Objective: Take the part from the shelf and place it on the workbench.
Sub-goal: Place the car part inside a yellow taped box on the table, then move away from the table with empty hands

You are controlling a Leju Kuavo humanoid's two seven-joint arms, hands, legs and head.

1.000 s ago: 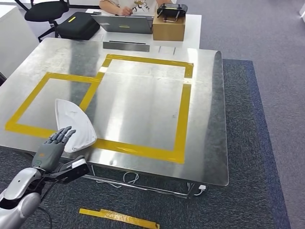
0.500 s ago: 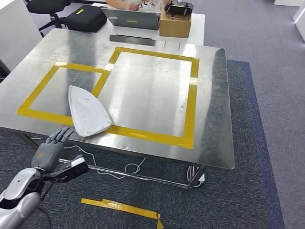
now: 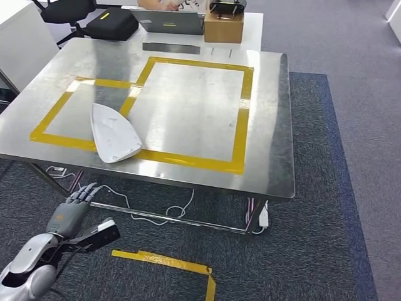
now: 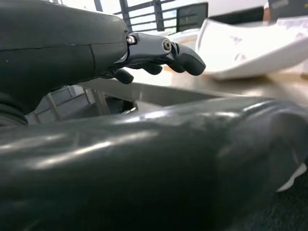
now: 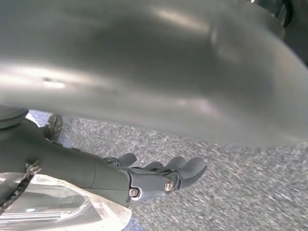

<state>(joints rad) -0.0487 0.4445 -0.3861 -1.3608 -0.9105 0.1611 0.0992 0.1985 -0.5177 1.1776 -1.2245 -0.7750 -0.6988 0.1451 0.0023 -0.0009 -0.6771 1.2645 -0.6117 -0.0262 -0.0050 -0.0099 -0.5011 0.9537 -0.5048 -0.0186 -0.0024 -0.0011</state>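
Evidently the job is finished: the white, iron-shaped plastic part (image 3: 113, 133) lies flat on the brushed-steel workbench (image 3: 265, 138), near its front edge, straddling the strip of the yellow tape outline (image 3: 189, 161) that separates the 2 marked squares. Half a second ago the left hand (image 3: 72, 213) hung just below that front edge; now it is lower and further back, over the dark grey carpet (image 3: 307, 251), holding nothing, its fingers straight and side by side. The whole picture has also shifted, so the robot itself seems to be backing away. From the left wrist view, the part's raised rim (image 4: 250, 45) shows edge-on beyond the fingertips, clear of them. The right wrist view gives the right hand (image 5: 160, 178), fingers extended and empty, above speckled carpet.
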